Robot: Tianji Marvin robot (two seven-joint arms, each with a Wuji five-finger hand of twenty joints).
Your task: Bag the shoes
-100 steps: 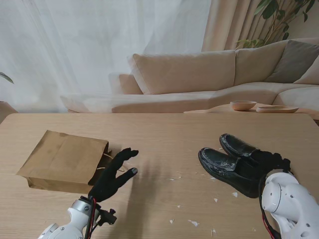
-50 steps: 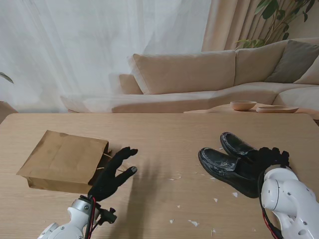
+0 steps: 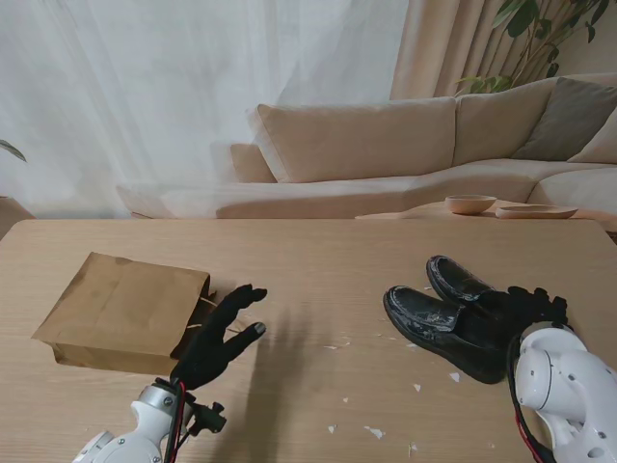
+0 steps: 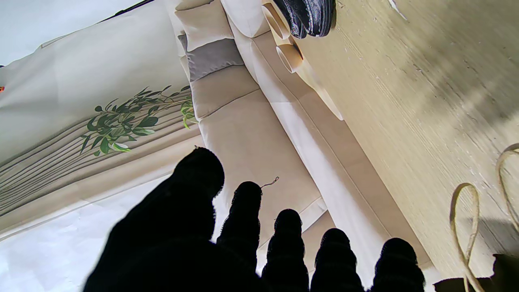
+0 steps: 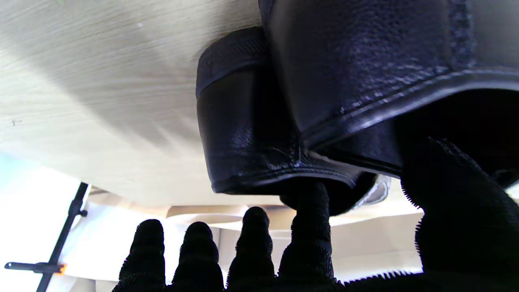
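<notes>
While reaching into the heel ends of the pair of black leather shoes (image 3: 453,313), lying side by side on the right of the counter (image 3: 318,251), risking a half-made grasp: right hand (image 3: 525,307) sitting at the heels with its fingers (image 5: 310,227) spread, index tip and thumb poking into the shoe openings in the right wrist view, not yet clamping anything. Judging from that, closing on only one collar and leaving the second shoe behind, or pinching smooth glossy leather and letting it slide out on the lift. Also possibly nudging the pair farther across the counter instead of gripping, since nothing is backing the toes. Hovering near the mouth of the brown paper bag (image 3: 125,309), left hand (image 3: 220,338) staying out of this description as a holder: fingers splayed, grasping nothing, cord handles (image 4: 466,227) lying loose on the wood. Bag lying flat on its side with the mouth barely gaping, so likely crumpling or skidding away when a shoe is pushed in, unless opened and braced first.
</notes>
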